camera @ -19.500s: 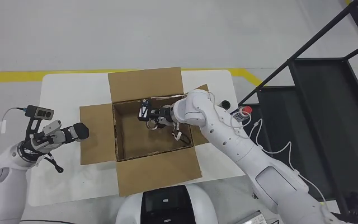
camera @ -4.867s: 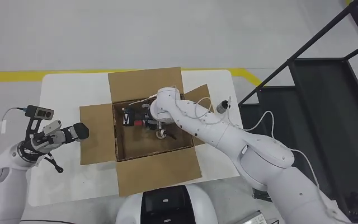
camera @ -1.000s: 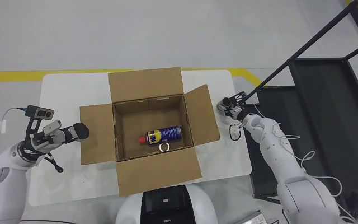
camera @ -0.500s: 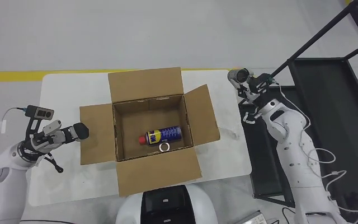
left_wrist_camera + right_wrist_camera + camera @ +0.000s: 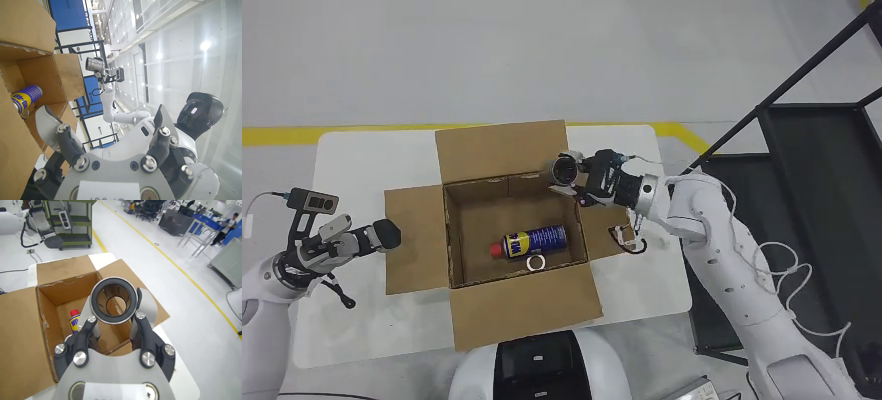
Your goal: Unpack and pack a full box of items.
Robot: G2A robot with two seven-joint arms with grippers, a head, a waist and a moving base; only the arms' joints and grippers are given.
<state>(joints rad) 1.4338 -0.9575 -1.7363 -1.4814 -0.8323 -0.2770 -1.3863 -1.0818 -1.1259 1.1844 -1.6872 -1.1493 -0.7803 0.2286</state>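
Above the far right corner of the box (image 5: 502, 150), my right tool (image 5: 587, 180) is clamped on a hollow metal cylinder (image 5: 564, 170), one finger pressed on each side of its wall. The cylinder's long axis stands about upright, across the fingers. The right wrist view looks straight through its bore, past the dark rim at the near end. It hangs clear of the cardboard, above the opening's edge and well above the box floor. The opened right flap (image 5: 607, 205) spreads beneath the tool and wrist, and the far flap lies flat just beyond.

On the box floor, a blue and yellow spray can (image 5: 534, 240) lies on its side. Its long axis runs nearly left to right, with the red cap toward my left. A small metal ring (image 5: 536, 263) rests just beside the can, on its near side. Can and ring lie well apart from the cylinder, lower and nearer to me.

My left tool (image 5: 372, 238) has its fingers apart, gripping nothing, and is beyond the left flap (image 5: 414, 240), over the left part of the white counter (image 5: 372, 160).
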